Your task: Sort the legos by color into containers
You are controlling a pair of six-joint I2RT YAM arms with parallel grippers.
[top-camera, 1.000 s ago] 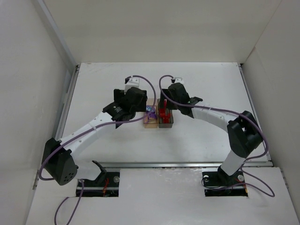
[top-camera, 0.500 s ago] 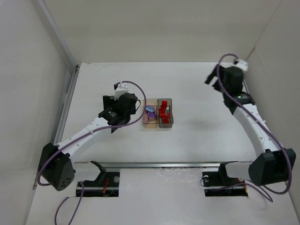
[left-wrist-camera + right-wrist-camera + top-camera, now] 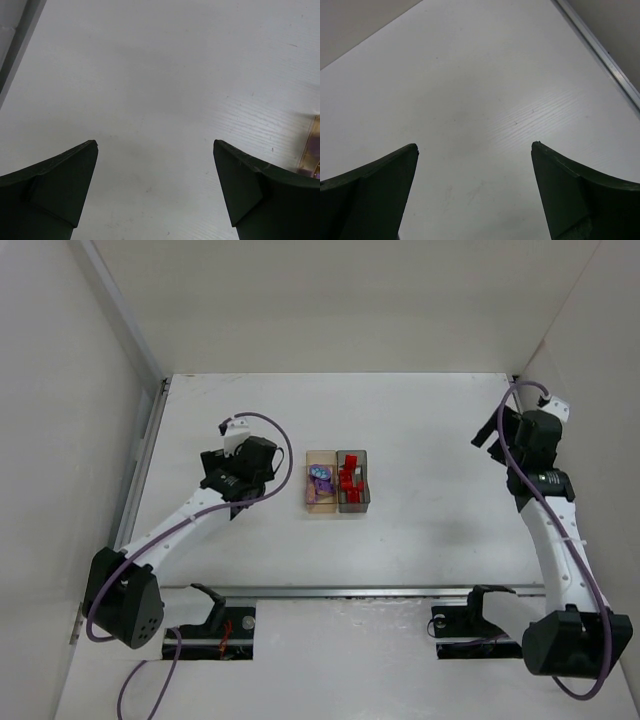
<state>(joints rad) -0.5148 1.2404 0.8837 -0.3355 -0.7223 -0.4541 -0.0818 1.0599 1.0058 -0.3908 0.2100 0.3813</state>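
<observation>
The tan bin point(image 3: 311, 497) holds the purple legos point(image 3: 322, 479), and the dark grey bin point(image 3: 360, 502) beside it on the right holds the red legos point(image 3: 348, 478); both stand mid-table. My left gripper point(image 3: 226, 470) is open and empty, a short way left of the bins. In the left wrist view its jaws point(image 3: 155, 150) stand wide over bare table, with the tan bin's edge point(image 3: 311, 145) at the right border. My right gripper point(image 3: 491, 432) is open and empty far to the right, near the side wall. The right wrist view shows its jaws point(image 3: 475, 150) wide over bare table.
White walls enclose the table on the left, back and right. A metal rail point(image 3: 145, 455) runs along the left edge, and another point(image 3: 600, 52) shows at the right edge in the right wrist view. No loose bricks show on the table.
Both arms have drawn away from the bins. The right arm swung from over the grey bin to the far right; the left gripper moved leftward off the tan bin.
</observation>
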